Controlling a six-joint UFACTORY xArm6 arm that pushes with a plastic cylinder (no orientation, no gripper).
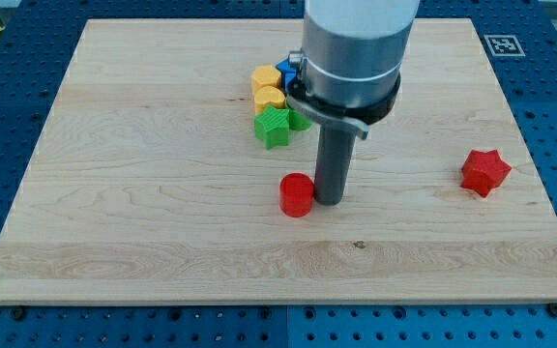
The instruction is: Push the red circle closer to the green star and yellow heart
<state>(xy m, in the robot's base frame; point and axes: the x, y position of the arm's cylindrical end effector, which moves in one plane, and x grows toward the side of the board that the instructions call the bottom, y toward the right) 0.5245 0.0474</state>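
Note:
The red circle [297,194] lies near the middle of the wooden board [143,193]. My tip [330,200] rests on the board, touching or almost touching the circle's right side. The green star [273,127] sits above the circle, toward the view's top. The yellow heart [270,97] lies just above the green star, touching it. The arm's grey body hides part of the cluster behind it.
A yellow block [264,76], a blue block [287,72] and a second green block [300,121], partly hidden by the arm, crowd around the heart and star. A red star [484,172] lies alone at the view's right.

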